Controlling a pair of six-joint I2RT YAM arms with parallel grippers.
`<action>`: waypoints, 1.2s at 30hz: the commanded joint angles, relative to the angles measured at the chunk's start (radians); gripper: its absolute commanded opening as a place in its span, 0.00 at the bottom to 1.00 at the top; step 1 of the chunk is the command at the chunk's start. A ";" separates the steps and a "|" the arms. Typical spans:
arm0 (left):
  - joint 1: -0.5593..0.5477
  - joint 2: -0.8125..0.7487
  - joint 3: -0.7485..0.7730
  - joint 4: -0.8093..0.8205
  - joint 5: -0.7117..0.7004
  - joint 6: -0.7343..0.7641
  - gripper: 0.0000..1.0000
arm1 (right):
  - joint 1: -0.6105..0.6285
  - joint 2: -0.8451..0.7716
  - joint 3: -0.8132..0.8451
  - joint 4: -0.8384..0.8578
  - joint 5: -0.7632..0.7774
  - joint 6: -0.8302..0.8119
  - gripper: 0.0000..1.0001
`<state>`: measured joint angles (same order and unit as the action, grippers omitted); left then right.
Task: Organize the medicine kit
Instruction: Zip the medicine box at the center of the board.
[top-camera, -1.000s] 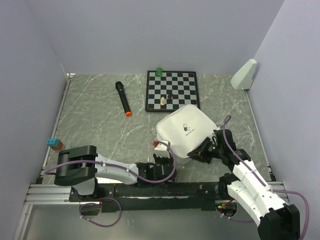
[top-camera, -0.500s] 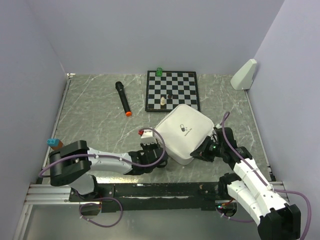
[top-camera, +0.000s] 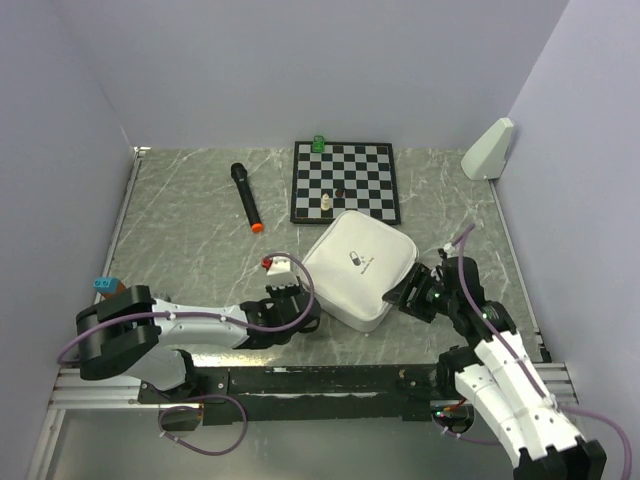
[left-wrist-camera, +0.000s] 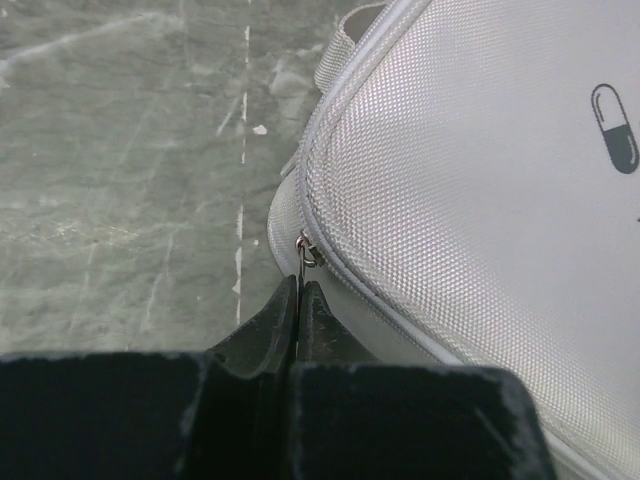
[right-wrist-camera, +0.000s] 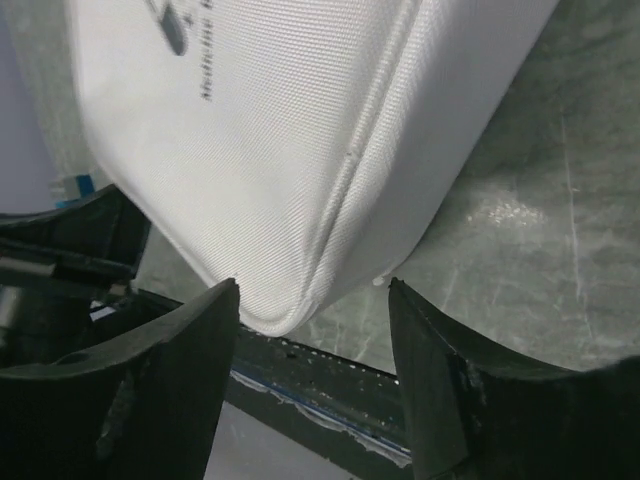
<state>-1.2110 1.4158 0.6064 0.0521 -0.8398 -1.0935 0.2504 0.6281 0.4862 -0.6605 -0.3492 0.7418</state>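
Pale grey-white woven fabric covers the medicine kit (top-camera: 358, 268), a closed, rounded case with a small capsule logo on its lid. It lies flat on the grey marbled table (top-camera: 180, 240), right of the middle and towards the near edge. It is turned so that one corner points at the chessboard (top-camera: 345, 181) just behind it.

Your left gripper (left-wrist-camera: 300, 292) reaches in low from the left to the kit's near-left side. Its jaws are pressed together on the metal zipper pull (left-wrist-camera: 306, 250), which sticks out from the seam.

Your right gripper (right-wrist-camera: 310, 300) sits at the kit's near-right side with its jaws standing wide. A rounded corner of the case lies in the gap between the two fingers, and you cannot tell whether either finger touches the fabric.

A black microphone (top-camera: 246, 198) with an orange tip lies towards the far left, well apart from the kit. A white wedge (top-camera: 489, 150) stands in the far right corner.
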 joint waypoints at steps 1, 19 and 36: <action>-0.027 0.018 0.010 -0.078 -0.088 0.018 0.01 | 0.000 -0.048 0.018 -0.002 -0.049 0.054 0.73; -0.208 0.259 0.230 0.020 -0.016 0.085 0.01 | 0.092 -0.094 -0.124 -0.005 0.001 0.284 0.70; -0.251 0.367 0.308 0.215 0.125 0.291 0.01 | 0.092 -0.240 -0.149 0.085 0.105 0.373 0.77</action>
<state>-1.4498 1.7390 0.8589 0.1902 -0.8047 -0.8665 0.3363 0.4538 0.3214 -0.6006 -0.2764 1.1072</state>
